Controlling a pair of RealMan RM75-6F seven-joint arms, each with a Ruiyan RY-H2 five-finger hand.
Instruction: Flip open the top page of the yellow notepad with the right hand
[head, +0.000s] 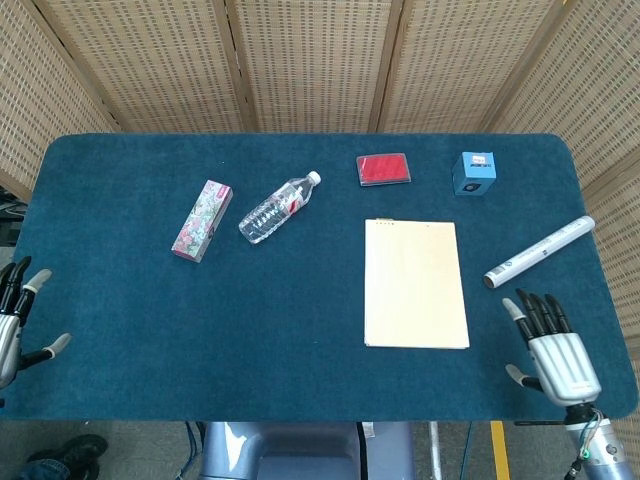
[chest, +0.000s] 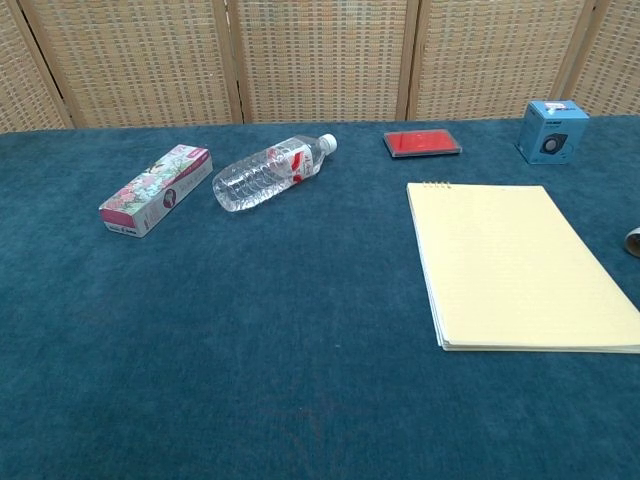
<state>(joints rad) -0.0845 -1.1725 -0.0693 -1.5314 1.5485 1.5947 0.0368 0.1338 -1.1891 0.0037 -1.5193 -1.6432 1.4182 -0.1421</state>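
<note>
The yellow notepad (head: 415, 284) lies flat and closed on the blue table, right of centre, its binding at the far edge; the chest view shows the yellow notepad (chest: 515, 264) too. My right hand (head: 556, 354) hovers near the table's front right corner, fingers spread and holding nothing, a short way right of the pad's near corner. At the front left edge sits my left hand (head: 14, 322), also spread and empty. Neither hand appears in the chest view.
A white roll (head: 539, 252) lies diagonally right of the pad, just beyond my right hand. A blue box (head: 474, 173) and a red case (head: 383, 169) sit behind the pad. Further left lie a clear water bottle (head: 279, 208) and a floral box (head: 203, 220).
</note>
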